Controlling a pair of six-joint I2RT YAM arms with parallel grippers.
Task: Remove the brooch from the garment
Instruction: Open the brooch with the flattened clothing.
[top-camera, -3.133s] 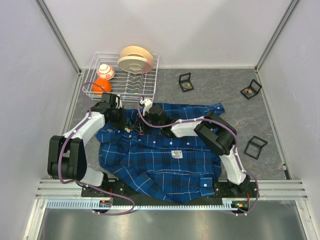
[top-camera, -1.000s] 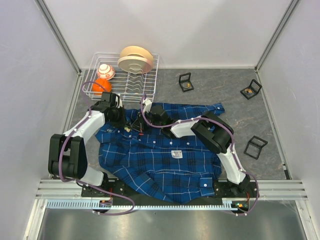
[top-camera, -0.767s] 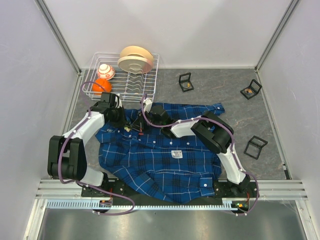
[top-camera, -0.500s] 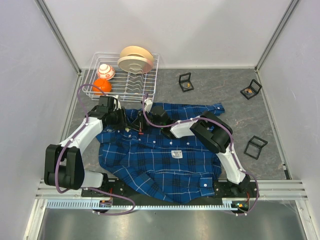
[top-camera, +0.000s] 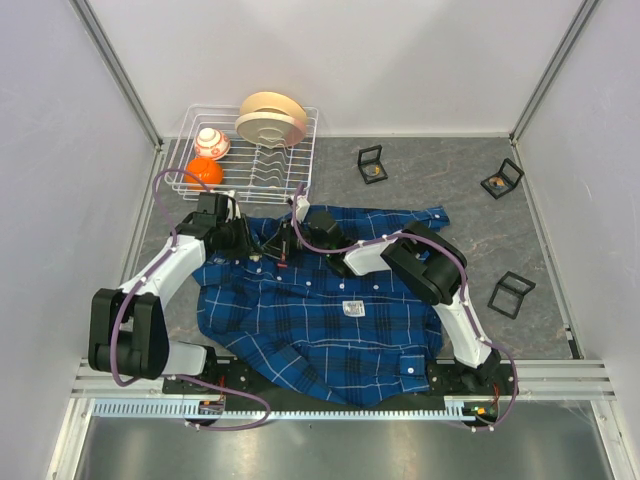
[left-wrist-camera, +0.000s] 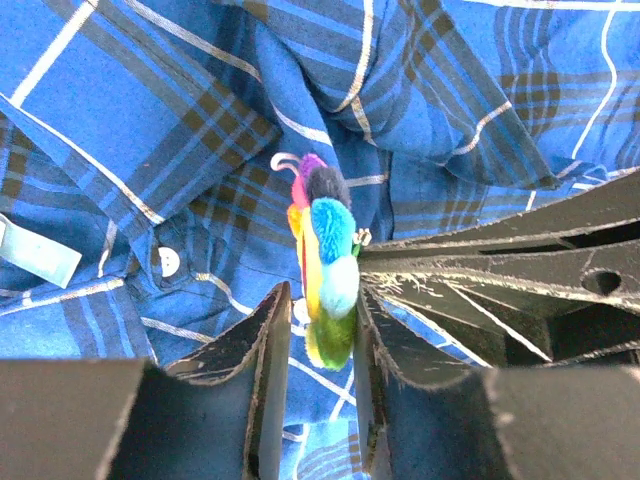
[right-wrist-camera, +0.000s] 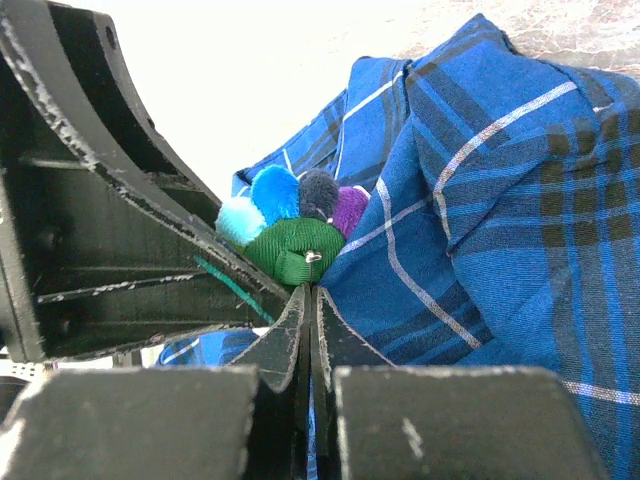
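Left end effector (left-wrist-camera: 320, 300), shut a second ago, now stands half open astride the fluffy rainbow brooch (left-wrist-camera: 328, 250). Right end effector (right-wrist-camera: 309, 300) has closed fully, its tips meeting just under it. The brooch stays on the blue plaid shirt (left-wrist-camera: 480, 80) between both.

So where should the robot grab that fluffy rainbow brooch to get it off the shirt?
Probably by its two long sides, with the left hand coming in from the green end. The brooch stands narrow and edge-up off the shirt, so both flanks show.
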